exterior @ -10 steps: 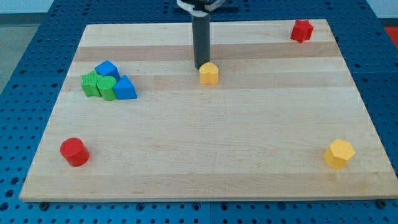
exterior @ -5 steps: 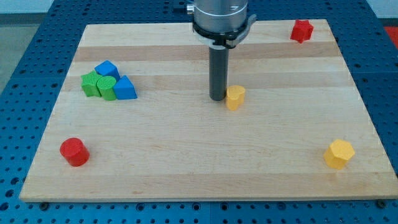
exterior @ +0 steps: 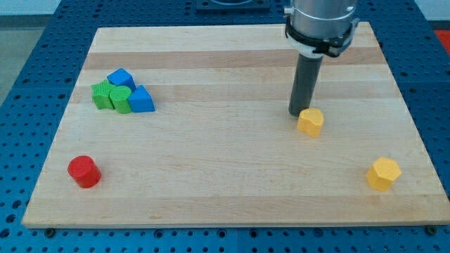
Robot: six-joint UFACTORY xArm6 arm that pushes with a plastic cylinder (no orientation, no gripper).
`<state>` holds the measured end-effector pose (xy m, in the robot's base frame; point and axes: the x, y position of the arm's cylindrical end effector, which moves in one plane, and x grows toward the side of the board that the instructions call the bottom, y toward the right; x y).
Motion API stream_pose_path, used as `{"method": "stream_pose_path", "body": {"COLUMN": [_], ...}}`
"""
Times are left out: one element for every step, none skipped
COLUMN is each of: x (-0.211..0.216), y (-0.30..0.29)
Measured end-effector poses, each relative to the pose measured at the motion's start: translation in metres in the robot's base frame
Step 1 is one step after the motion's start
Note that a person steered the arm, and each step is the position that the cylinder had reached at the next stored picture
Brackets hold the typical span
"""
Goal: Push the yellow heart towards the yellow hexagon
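The yellow heart (exterior: pixel 311 121) lies right of the board's middle. My tip (exterior: pixel 298 114) touches its upper-left side. The yellow hexagon (exterior: pixel 383 173) sits near the board's lower right corner, well apart from the heart, down and to the right of it. The dark rod rises from the tip to the arm's grey end at the view's top.
Two blue blocks (exterior: pixel 121 78) (exterior: pixel 141 100) and two green blocks (exterior: pixel 103 93) (exterior: pixel 120 99) cluster at the left. A red cylinder (exterior: pixel 84 171) sits at the lower left. The wooden board (exterior: pixel 211 176) lies on a blue perforated table. The arm hides part of the board's top edge near the right corner.
My tip and the yellow heart have moved right and down, from the board's upper middle toward the yellow hexagon. The red block at the top right is now hidden by the arm.
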<state>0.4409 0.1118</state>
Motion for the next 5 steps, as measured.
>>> {"method": "stream_pose_path", "body": {"x": [0.028, 0.050, 0.058, 0.059, 0.066], "y": [0.004, 0.009, 0.018, 0.029, 0.036]}}
